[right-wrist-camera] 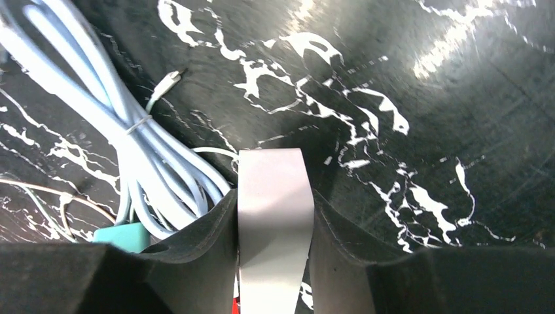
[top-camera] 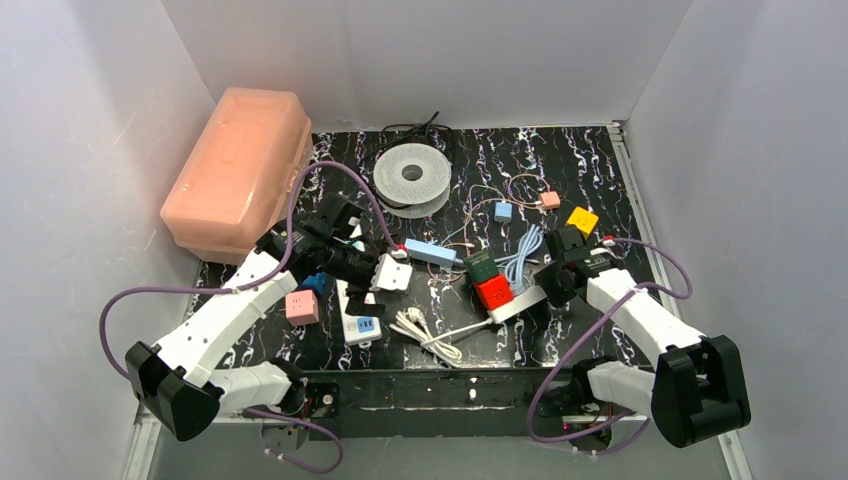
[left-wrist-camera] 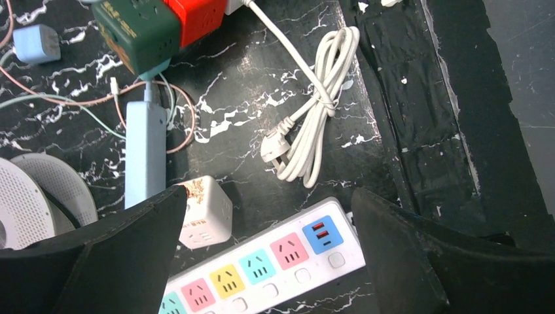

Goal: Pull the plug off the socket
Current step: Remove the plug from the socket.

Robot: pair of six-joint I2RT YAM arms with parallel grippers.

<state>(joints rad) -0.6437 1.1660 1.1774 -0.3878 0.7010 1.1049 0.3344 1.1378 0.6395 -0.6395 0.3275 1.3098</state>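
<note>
Grip step: right tool (right-wrist-camera: pixel 271 216) is clenching on the white plug (right-wrist-camera: pixel 269 176). Red socket (top-camera: pixel 493 292) is sitting just beside its fingers, probably mated. Left tool (left-wrist-camera: pixel 268 196) is hanging released. Next move is calling for a straight pull away from the socket.

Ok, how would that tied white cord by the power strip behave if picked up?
Probably floppy: the white cord is thin loops cinched at one tie, so ends would droop. Likely light; pushed, it should slide.

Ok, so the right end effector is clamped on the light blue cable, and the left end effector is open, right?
No: the right wrist view shows the right end effector clamped on the white bar; the light blue cable lies beside it. Rest holds.
</note>
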